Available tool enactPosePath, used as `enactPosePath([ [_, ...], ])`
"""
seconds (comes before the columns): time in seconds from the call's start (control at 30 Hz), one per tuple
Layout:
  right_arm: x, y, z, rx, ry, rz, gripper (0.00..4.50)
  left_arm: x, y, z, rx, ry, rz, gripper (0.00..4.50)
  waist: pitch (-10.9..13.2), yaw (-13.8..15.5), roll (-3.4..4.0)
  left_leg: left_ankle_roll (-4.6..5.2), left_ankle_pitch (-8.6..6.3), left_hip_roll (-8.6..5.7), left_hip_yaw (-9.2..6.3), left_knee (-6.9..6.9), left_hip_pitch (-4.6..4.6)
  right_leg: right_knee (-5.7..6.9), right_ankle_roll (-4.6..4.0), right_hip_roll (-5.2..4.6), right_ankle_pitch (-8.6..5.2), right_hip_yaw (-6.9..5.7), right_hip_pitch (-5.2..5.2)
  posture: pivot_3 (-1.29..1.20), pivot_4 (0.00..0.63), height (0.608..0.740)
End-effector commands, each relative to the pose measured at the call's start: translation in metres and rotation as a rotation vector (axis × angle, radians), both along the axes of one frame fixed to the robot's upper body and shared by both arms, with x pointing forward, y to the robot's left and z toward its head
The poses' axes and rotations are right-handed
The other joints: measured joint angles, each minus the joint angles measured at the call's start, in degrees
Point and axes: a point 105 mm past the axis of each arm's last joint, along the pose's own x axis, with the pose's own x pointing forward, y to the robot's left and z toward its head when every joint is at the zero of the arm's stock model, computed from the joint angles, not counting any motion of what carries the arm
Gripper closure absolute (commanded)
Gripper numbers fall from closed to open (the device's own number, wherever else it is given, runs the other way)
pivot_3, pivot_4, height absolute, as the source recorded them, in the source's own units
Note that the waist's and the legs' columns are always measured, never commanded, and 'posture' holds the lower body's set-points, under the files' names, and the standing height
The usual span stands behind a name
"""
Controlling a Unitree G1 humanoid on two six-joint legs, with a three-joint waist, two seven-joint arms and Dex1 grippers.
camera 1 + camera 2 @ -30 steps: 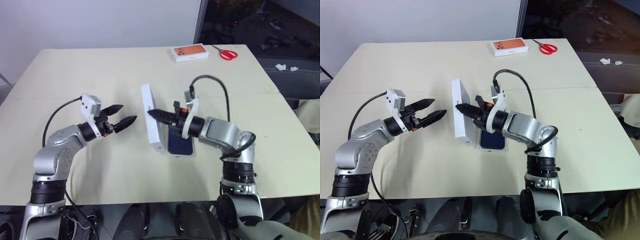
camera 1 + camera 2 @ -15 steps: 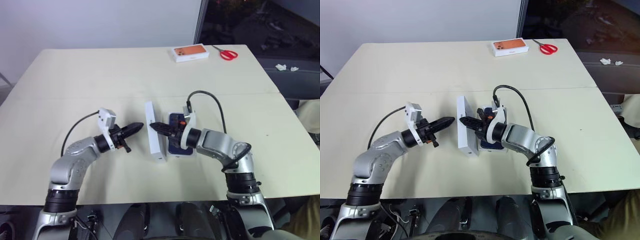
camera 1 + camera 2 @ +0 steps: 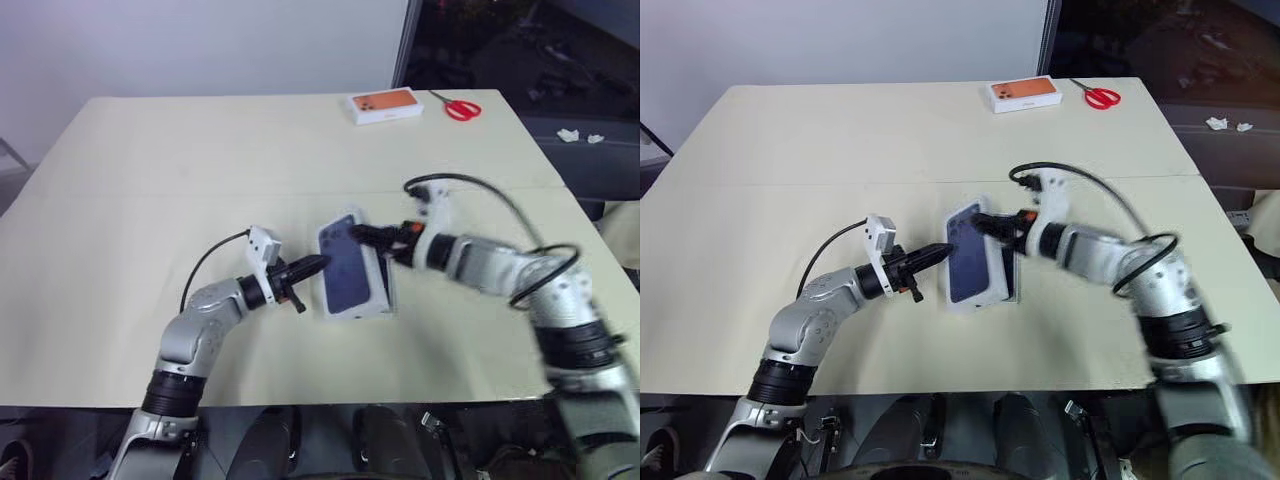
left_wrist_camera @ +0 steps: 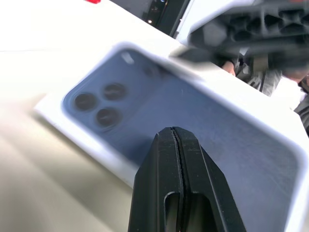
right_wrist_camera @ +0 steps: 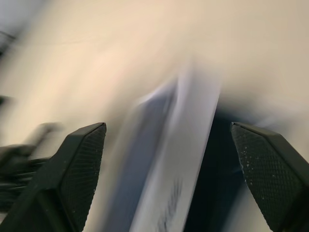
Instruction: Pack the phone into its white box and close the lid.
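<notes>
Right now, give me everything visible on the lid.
The lid is a white rectangular cover that looks like cardboard, its outer face printed with a dark-blue phone picture showing three camera lenses in one corner. It lies tilted near the table's middle, printed face up, over the white box, not seated flat. The shut left pincer points at its left edge; the open right pincer is at its far end. Contact cannot be told.

The lid [image 3: 348, 268] lies tilted over the white box [image 3: 389, 290] and hides nearly all of it, so only an edge of the phone inside can be seen. In the right wrist view the lid is a smear (too blurry to read its edges).
</notes>
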Motion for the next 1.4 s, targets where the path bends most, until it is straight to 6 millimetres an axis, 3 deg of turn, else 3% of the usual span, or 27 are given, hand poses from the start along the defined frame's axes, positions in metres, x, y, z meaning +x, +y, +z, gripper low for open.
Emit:
enactPosePath([
  [0.03,0.000,0.000,0.019,-0.113,-0.179,0.060,0.07,0.003,-0.013,0.011,-0.021,-0.051,-0.024,4.50,0.0,-0.1,-0.01,0.00,0.00,0.02,0.01,-0.03,0.01,0.00,0.00,-0.02,0.00,0.02,0.00,0.00,0.150,0.740],
  [0.17,0.000,0.001,0.024,-0.203,-0.289,0.101,0.07,0.006,-0.023,0.010,-0.030,-0.054,-0.042,4.50,0.0,0.1,-0.01,0.00,0.00,0.03,0.00,-0.01,0.00,0.01,0.00,-0.05,0.00,0.07,0.00,0.00,0.150,0.740],
  [0.23,-0.003,0.001,0.009,-0.321,-0.318,0.141,0.07,0.008,-0.027,0.013,-0.037,-0.063,-0.045,4.50,0.0,0.1,-0.01,0.00,0.00,0.01,0.01,-0.01,-0.01,0.00,0.00,-0.08,0.00,0.07,-0.01,0.00,0.150,0.740],
  [0.27,-0.005,0.000,0.001,-0.397,-0.342,0.159,0.31,0.008,-0.026,0.015,-0.036,-0.069,-0.043,4.50,0.0,0.2,-0.02,-0.01,0.00,0.00,0.00,-0.01,-0.01,-0.01,0.00,-0.08,0.00,0.07,-0.01,0.00,0.150,0.740],
  [0.33,-0.007,0.002,-0.004,-0.411,-0.354,0.185,0.90,0.007,-0.022,0.017,-0.030,-0.077,-0.036,4.50,0.0,0.3,-0.04,-0.01,0.00,-0.01,-0.02,0.00,-0.02,-0.03,0.00,-0.09,0.00,0.05,0.00,0.00,0.150,0.740],
  [0.57,-0.004,-0.008,-0.011,-0.546,-0.438,0.209,4.47,-0.004,0.012,0.018,0.033,-0.063,-0.005,4.50,0.0,0.0,-0.02,-0.06,0.03,0.02,-0.04,-0.05,0.02,0.00,0.00,-0.08,0.01,0.10,-0.05,0.00,0.150,0.740],
  [0.67,-0.011,-0.009,-0.024,-0.682,-0.483,0.287,4.47,-0.015,0.026,0.011,0.087,-0.022,-0.008,4.50,0.0,0.1,-0.01,-0.07,0.03,0.01,-0.05,-0.06,0.01,-0.02,0.00,-0.09,0.01,0.11,-0.05,0.00,0.150,0.740],
  [0.8,-0.019,-0.007,-0.033,-0.644,-0.443,0.339,4.47,-0.032,0.043,-0.009,0.173,0.069,-0.030,4.50,0.0,0.2,-0.01,-0.08,0.02,-0.02,-0.04,-0.04,0.02,-0.03,-0.01,-0.14,0.01,0.13,-0.02,0.00,0.150,0.740],
  [0.9,-0.021,-0.004,-0.037,-0.637,-0.427,0.370,4.47,-0.032,0.045,-0.021,0.197,0.098,-0.015,4.50,0.0,0.3,0.00,-0.08,0.02,-0.02,-0.05,-0.06,0.05,-0.02,-0.01,-0.16,0.01,0.13,-0.01,0.00,0.150,0.740],
  [1.2,-0.024,-0.003,-0.045,-0.656,-0.403,0.390,4.47,-0.014,-0.001,-0.034,0.176,0.125,-0.058,4.50,0.0,1.5,-0.01,-0.09,0.02,-0.06,-0.07,-0.04,0.06,-0.04,-0.02,-0.19,0.01,0.08,0.03,0.00,0.150,0.740],
  [1.4,-0.023,-0.009,-0.046,-0.677,-0.392,0.356,4.47,-0.006,-0.010,-0.030,0.165,0.111,-0.068,4.50,0.0,1.5,-0.01,-0.09,0.02,-0.07,-0.07,-0.03,0.09,-0.04,-0.02,-0.19,0.02,0.07,0.08,0.00,0.150,0.740],
])
